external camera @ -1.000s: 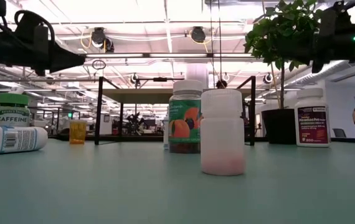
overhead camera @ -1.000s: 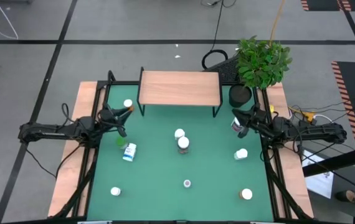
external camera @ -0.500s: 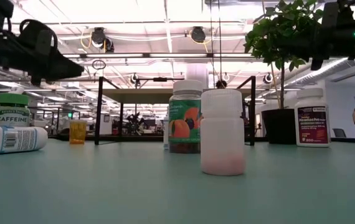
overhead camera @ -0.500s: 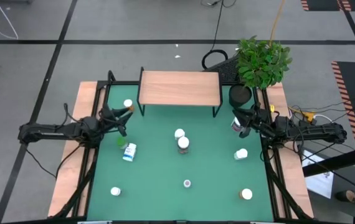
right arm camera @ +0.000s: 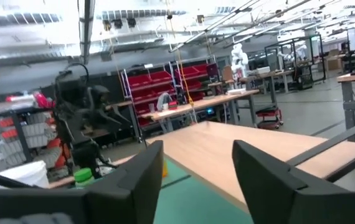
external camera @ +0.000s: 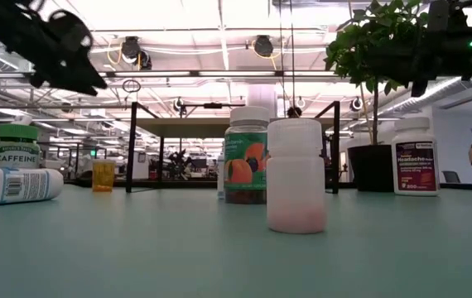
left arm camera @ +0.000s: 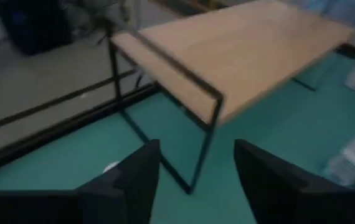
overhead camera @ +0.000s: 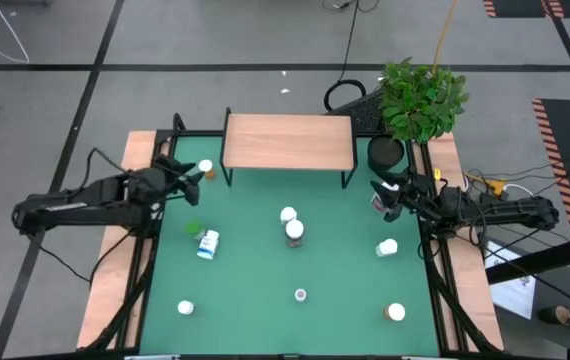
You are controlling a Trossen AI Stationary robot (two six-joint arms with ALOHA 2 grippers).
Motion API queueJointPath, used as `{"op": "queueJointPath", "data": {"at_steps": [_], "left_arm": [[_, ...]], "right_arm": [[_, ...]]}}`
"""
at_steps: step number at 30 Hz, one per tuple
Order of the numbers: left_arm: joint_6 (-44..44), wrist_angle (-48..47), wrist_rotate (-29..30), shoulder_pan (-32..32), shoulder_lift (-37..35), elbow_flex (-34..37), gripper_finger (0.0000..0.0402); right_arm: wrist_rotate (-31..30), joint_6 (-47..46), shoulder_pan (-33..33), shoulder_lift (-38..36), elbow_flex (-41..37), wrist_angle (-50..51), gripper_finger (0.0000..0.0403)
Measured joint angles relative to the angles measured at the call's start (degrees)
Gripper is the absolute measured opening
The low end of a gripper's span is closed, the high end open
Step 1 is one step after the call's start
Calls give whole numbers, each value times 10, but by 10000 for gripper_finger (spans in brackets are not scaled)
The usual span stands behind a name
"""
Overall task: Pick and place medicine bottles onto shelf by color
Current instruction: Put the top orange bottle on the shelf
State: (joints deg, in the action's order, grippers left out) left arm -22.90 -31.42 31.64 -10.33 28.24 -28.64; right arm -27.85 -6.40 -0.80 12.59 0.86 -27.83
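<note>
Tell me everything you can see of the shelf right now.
The shelf is a small low table standing upright at the far edge of the green mat, midway between the two arms. Its flat rectangular top looks like light wood, and thin black metal legs carry it. Nothing stands on the top: no bottle has been placed yet. Neither gripper touches it, and the potted plant stands apart beside its right end.

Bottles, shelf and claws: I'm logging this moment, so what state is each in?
Shelf: top bare, no bottle on it.
Blue-labelled bottle: lying on its side on the mat.
Fruit-labelled bottle: upright, capped.
Plain white bottle: upright, capped.
Left claw: open, empty.
Right claw: open, empty.
</note>
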Motion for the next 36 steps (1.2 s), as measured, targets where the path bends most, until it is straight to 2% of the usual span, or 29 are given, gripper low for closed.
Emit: {"op": "queueJointPath", "data": {"at_steps": [6,13,21,30,36], "left_arm": [[0,-1,-3,-104,115,0,286],[42,13,-96,-219,187,0,299],[112,15,-142,-302,215,0,299],[112,15,-214,-367,220,0,299],[144,26,-220,-386,220,0,299]], "right_arm": [[10,-4,0,24,0,-38,220],[6,3,0,52,0,-60,224],[-21,27,0,77,0,-85,224],[-21,26,0,102,0,-106,224],[-21,24,0,118,0,-114,224]]}}
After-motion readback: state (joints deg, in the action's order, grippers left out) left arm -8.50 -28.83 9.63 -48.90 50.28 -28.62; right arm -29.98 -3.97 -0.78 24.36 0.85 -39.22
